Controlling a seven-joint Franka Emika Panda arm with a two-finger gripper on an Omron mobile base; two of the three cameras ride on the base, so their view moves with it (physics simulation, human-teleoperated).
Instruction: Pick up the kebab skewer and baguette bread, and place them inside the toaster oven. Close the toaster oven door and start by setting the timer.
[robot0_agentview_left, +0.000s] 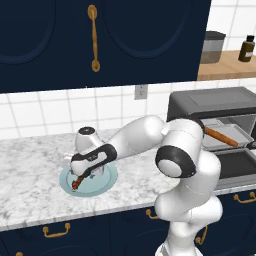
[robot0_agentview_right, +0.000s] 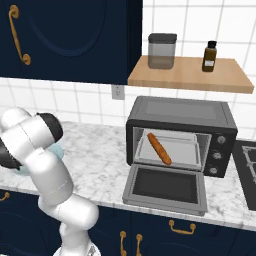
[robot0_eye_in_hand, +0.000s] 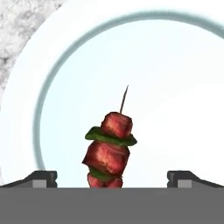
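The kebab skewer (robot0_eye_in_hand: 108, 151), red meat and green slices, points up-frame on the plate (robot0_eye_in_hand: 183, 57); the end effector (robot0_eye_in_hand: 112, 177) gapes released.

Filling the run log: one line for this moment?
baguette: in oven | door: open | skewer: on plate | gripper: open over skewer

A pale blue plate (robot0_agentview_left: 102, 184) sits on the marble surface (robot0_agentview_left: 30, 170). A wooden shelf (robot0_agentview_right: 190, 75) carries a grey canister (robot0_agentview_right: 161, 51) and a dark bottle (robot0_agentview_right: 210, 56), well apart. Navy cabinets (robot0_agentview_left: 50, 35) hang above, with brass handles (robot0_agentview_left: 93, 37).
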